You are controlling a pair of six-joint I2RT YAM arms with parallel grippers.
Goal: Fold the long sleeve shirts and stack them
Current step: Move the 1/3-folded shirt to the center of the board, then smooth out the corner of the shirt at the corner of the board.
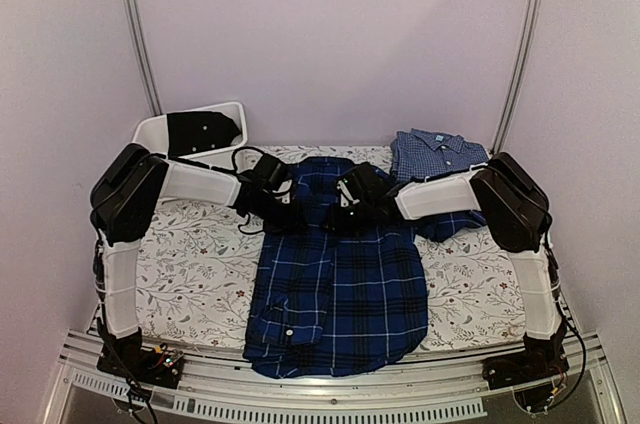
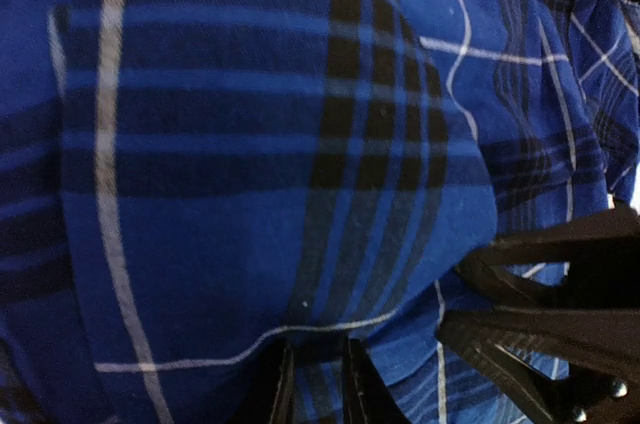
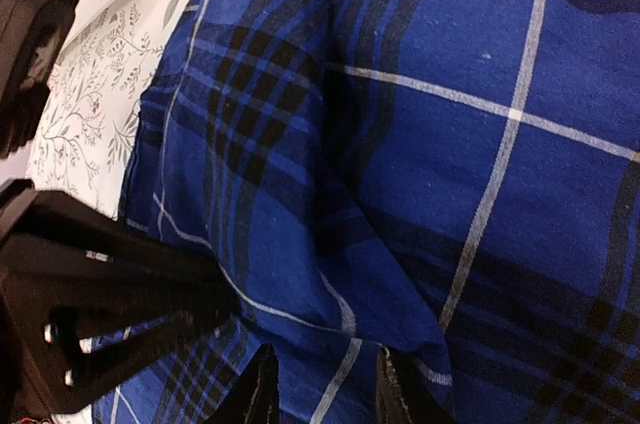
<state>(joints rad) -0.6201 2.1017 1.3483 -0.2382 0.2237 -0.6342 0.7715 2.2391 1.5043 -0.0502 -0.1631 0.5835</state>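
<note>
The navy and royal-blue plaid shirt (image 1: pixel 335 284) lies in the middle of the table, its lower hem at the near edge. Both grippers meet at its far end. My left gripper (image 1: pixel 287 206) is shut on a fold of the plaid cloth (image 2: pixel 250 194), which sits pinched between its fingers (image 2: pixel 272 394). My right gripper (image 1: pixel 347 206) is close beside it, its fingers (image 3: pixel 396 389) part open around a raised fold of the same shirt (image 3: pixel 450 144). The lighter blue fine-checked shirt (image 1: pixel 438 156) lies folded at the back right.
A white bin (image 1: pixel 160 132) with dark contents stands at the back left. A floral cloth (image 1: pixel 190 264) covers the table. Each wrist view shows the other gripper close by: the right one (image 2: pixel 540 324) and the left one (image 3: pixel 100 324).
</note>
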